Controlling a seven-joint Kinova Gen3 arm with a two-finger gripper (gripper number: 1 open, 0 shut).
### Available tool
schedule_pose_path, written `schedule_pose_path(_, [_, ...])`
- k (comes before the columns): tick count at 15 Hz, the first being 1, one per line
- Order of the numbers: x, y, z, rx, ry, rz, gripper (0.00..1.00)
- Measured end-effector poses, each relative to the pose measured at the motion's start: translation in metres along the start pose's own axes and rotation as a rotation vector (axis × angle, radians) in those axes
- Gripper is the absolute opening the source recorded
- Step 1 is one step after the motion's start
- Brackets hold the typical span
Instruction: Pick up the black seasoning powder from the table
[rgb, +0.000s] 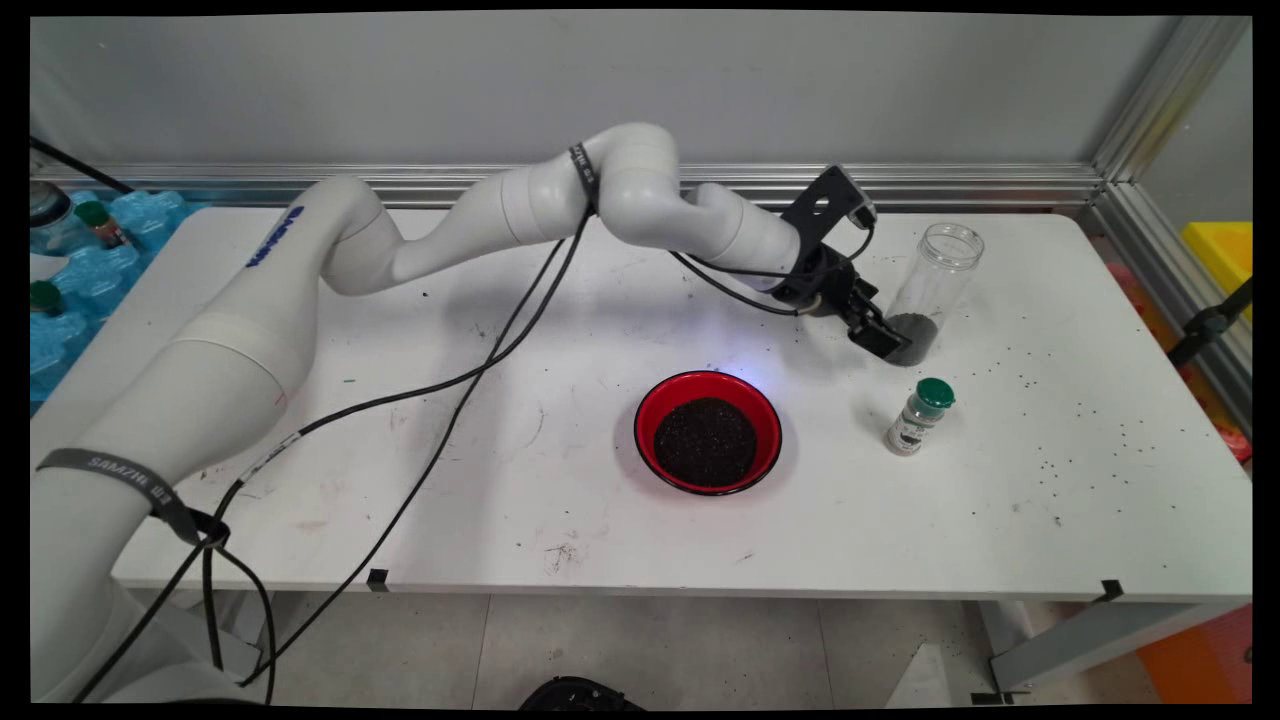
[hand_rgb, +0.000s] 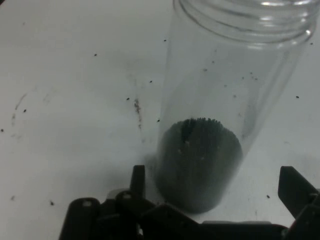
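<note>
Pincer (hand_rgb: 215, 195) spread apart, straddling base of clear jar (rgb: 930, 290) w/ dark seeds; centre jar before clamping.

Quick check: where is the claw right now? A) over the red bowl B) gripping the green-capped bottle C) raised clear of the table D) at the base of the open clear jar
D: the open claw straddles the base of the jar, a finger on each side of it.

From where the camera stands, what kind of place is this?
Probably a robotics lab test bench: a white table framed by aluminium rails, with a white cabled robot arm reaching a clear plastic jar.
</note>
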Motion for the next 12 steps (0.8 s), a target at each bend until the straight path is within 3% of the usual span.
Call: schedule_pose_path(12, [-0.002,-0.002,0.036,-0.005,0.021,-0.043,1.00])
